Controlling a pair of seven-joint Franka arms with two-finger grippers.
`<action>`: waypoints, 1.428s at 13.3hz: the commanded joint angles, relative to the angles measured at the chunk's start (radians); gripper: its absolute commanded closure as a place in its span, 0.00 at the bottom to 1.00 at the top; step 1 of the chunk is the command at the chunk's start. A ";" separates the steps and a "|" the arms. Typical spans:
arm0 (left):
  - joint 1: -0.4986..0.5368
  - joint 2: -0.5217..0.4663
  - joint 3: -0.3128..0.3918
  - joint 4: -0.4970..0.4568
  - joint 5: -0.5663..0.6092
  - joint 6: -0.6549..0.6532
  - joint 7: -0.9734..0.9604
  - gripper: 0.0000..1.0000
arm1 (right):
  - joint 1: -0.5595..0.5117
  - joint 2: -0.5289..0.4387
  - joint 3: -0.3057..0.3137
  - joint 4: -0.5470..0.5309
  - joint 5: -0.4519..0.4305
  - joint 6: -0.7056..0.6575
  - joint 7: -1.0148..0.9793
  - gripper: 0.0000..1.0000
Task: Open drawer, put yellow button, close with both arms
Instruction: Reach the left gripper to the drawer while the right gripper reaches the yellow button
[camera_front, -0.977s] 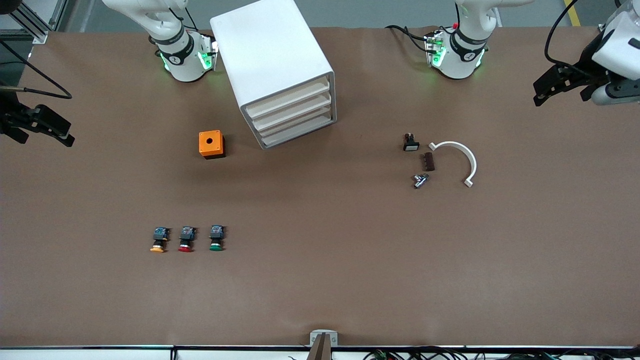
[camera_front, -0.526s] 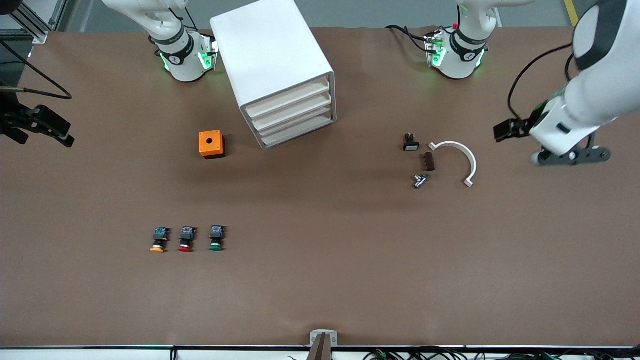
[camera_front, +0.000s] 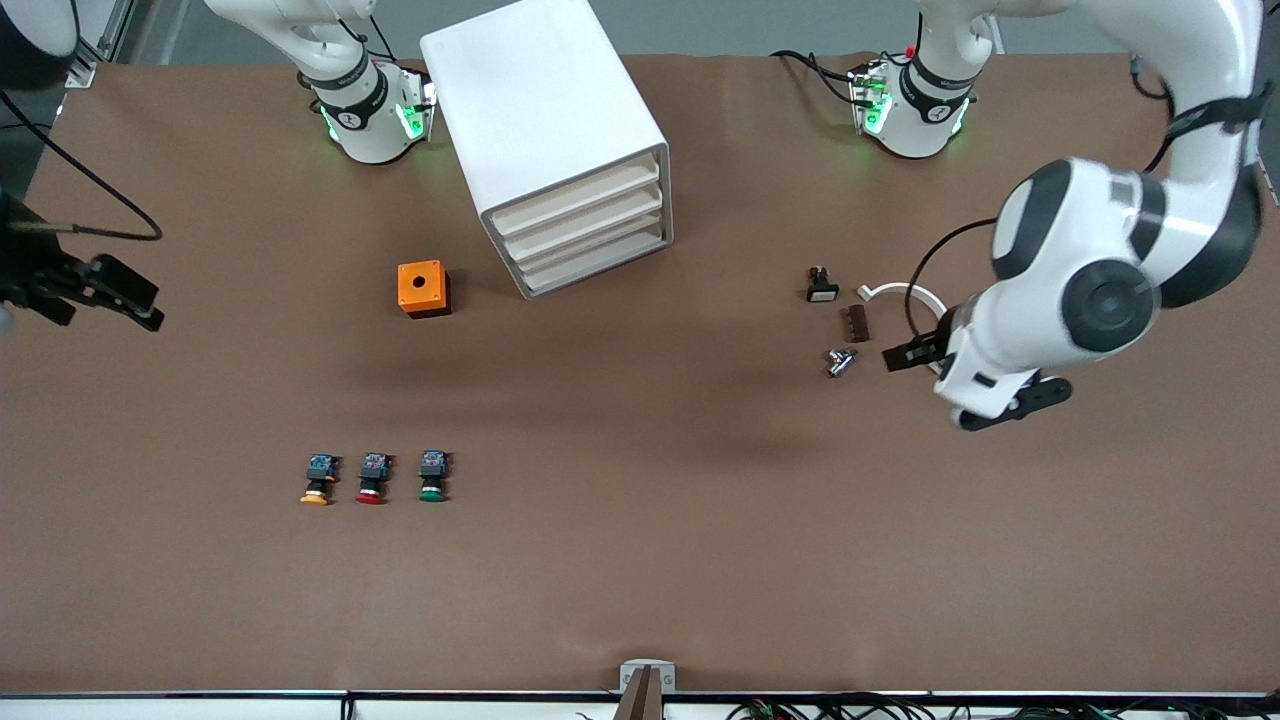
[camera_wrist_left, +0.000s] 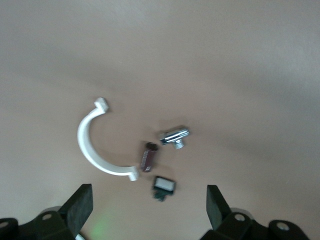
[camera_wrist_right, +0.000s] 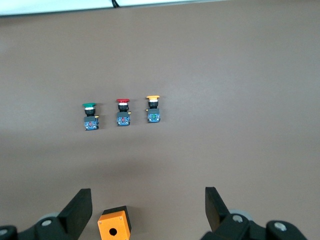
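The left gripper (camera_wrist_left: 147, 210) is hanging wide open over the white curved clip (camera_front: 905, 291). The right gripper (camera_wrist_right: 148, 210) is starting down, equally wide, at its table end. The yellow button (camera_front: 318, 479) is lying beside its red twin (camera_front: 372, 478); the drawer (camera_front: 578, 194) is sitting shut.

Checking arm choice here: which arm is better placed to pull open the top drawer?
Probably the left. The drawer fronts face the left arm's end, and the left gripper, open, hangs over the small parts there. The right gripper, open, is moving at the table's edge.
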 joint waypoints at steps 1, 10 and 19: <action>-0.060 0.120 -0.002 0.121 -0.015 0.004 -0.217 0.00 | -0.005 0.103 0.007 0.018 0.020 0.053 -0.014 0.00; -0.197 0.223 0.001 0.129 -0.530 0.085 -1.237 0.00 | -0.017 0.474 0.008 0.012 0.082 0.306 -0.014 0.00; -0.270 0.283 0.000 0.123 -0.833 -0.068 -1.611 0.02 | -0.020 0.638 0.016 -0.004 0.084 0.432 -0.025 0.00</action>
